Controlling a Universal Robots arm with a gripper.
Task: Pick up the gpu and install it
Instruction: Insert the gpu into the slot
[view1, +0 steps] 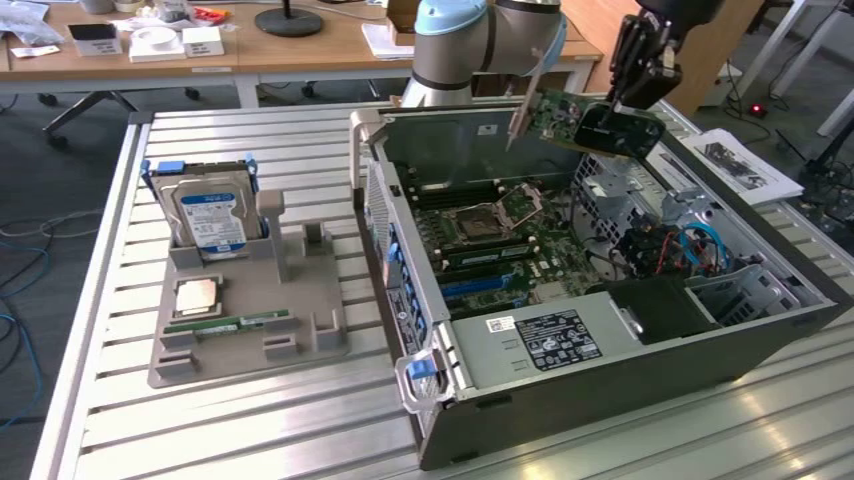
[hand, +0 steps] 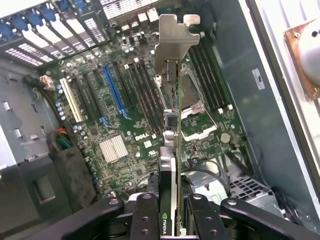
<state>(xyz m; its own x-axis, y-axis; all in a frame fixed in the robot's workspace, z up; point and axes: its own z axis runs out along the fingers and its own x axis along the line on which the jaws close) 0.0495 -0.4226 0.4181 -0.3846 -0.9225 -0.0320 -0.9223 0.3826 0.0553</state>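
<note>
Pincer (hand: 170, 212) partly closed, clamped on the gpu (view1: 563, 113): thin flat card, green board, dark cooler face, silvery end bracket (hand: 175, 35). The card is in the air above the open grey tower case (view1: 400, 160), which lies on its side on the slatted metal surface (view1: 240, 420). No contact with the case.

In the wrist view I see the card edge-on. Its long axis runs straight out from the pincer, bracket at the far end, towards the case's rear wall. It hangs over the CPU socket area, between the black memory slots (hand: 142, 92) on the green motherboard (hand: 125, 145). The long blue expansion slot (hand: 114, 87) lies off to one side, roughly parallel to the card.
</note>
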